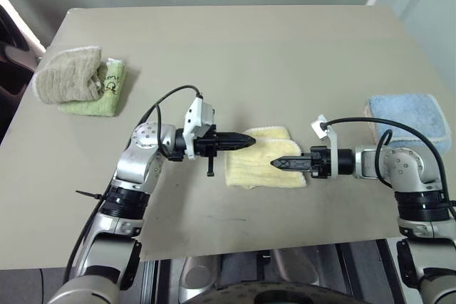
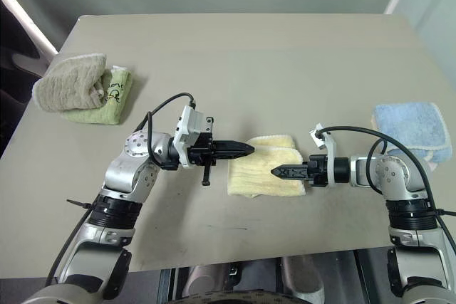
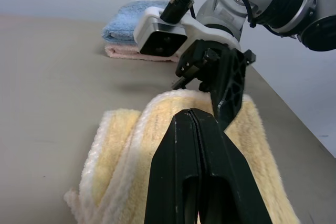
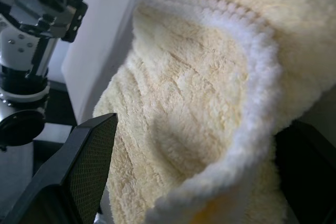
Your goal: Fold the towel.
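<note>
You see two arms of silver-grey cast metal segments with ribbed black joint rings and small dark screw heads. Each wrist carries a white boxy camera housing fed by a looping black cable. The left gripper (image 1: 246, 140) and the right gripper (image 1: 279, 164) are each a pair of black tapered plastic fingers, with meshed inner pads.
</note>
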You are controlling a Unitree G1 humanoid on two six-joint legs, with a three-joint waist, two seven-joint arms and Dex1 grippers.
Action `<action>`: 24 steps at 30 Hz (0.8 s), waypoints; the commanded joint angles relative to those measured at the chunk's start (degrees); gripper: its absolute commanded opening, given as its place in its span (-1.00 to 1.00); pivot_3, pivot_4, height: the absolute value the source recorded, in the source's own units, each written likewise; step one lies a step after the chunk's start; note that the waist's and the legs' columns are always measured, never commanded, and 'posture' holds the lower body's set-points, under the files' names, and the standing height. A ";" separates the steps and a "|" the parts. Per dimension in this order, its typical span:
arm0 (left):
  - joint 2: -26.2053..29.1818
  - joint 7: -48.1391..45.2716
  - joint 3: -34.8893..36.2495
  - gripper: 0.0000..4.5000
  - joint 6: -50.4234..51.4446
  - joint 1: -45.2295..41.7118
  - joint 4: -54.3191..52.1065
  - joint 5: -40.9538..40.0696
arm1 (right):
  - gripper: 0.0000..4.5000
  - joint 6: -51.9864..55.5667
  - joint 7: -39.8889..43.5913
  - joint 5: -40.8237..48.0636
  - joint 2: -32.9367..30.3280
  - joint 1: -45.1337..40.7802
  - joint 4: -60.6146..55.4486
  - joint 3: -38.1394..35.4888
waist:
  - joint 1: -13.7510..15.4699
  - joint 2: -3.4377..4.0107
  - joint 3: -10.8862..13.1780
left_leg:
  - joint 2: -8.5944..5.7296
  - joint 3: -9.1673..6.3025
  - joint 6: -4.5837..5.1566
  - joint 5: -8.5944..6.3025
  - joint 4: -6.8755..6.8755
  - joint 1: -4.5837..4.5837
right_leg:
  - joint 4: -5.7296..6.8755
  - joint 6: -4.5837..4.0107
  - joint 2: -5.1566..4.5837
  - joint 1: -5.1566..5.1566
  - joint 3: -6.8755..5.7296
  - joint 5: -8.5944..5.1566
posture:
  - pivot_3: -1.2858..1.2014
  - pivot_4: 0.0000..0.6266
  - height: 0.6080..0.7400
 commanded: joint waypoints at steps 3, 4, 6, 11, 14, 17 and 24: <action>-0.45 -0.43 0.38 -1.00 -1.93 -0.64 0.81 -0.36 | 0.99 2.04 1.00 1.84 1.93 -0.69 -2.07 1.58 | 0.03 0.01 0.00 | 0.00 0.00 0.00 0.00 -0.02 -0.02 | 0.00 -0.01 0.00 -0.03 0.00 -0.01 | 0.03 -0.52 0.89; -0.44 -0.45 0.35 -1.00 -2.01 -0.65 0.87 -0.38 | 0.99 2.10 1.00 1.79 1.98 -0.69 -2.10 1.55 | 0.03 0.01 0.00 | 0.00 0.00 -0.01 0.00 -0.02 -0.03 | 0.00 -0.01 0.00 -0.04 0.00 -0.01 | 0.03 -0.52 0.89; -0.57 -0.33 0.41 -1.00 -2.78 -1.03 1.59 -0.11 | 0.83 1.65 0.23 1.30 2.79 -0.33 -1.54 1.21 | 0.03 0.01 0.00 | 0.00 0.01 -0.01 0.00 -0.02 -0.04 | -0.02 -0.01 -0.01 -0.04 0.00 -0.01 | 0.03 -0.52 0.89; -0.60 -0.22 0.43 -1.00 -3.63 -1.36 2.35 0.22 | 0.19 1.76 -0.72 1.05 3.73 0.09 -1.36 -0.12 | 0.29 0.07 0.04 | -0.01 0.00 -0.01 0.00 0.01 -0.12 | -0.01 0.00 -0.02 -0.09 0.00 0.00 | 0.03 -0.52 0.89; -0.69 -0.13 0.36 -1.00 -4.11 -1.68 3.00 0.42 | -0.28 2.40 -1.36 1.53 3.53 0.80 -2.50 -1.25 | 0.40 0.07 0.04 | -0.01 0.01 -0.01 0.00 0.04 -0.16 | -0.03 0.00 -0.03 -0.11 0.00 0.01 | 0.03 -0.52 0.89; -0.92 -0.02 0.38 -1.00 -4.52 -2.27 3.89 0.58 | -0.72 3.63 -3.23 0.92 3.45 1.81 -4.23 -1.50 | 0.50 0.07 0.04 | -0.01 0.00 -0.01 0.00 0.03 -0.22 | -0.03 0.00 -0.03 -0.16 -0.01 0.00 | 0.03 -0.52 0.89; -1.88 0.21 0.47 -1.00 -5.32 -3.01 5.29 1.01 | -0.99 12.21 -9.35 10.14 6.27 3.56 -16.39 -15.65 | 0.72 0.07 0.04 | -0.02 0.02 0.00 0.01 0.07 -0.34 | -0.05 0.02 -0.03 -0.22 -0.01 0.01 | 0.03 -0.52 0.89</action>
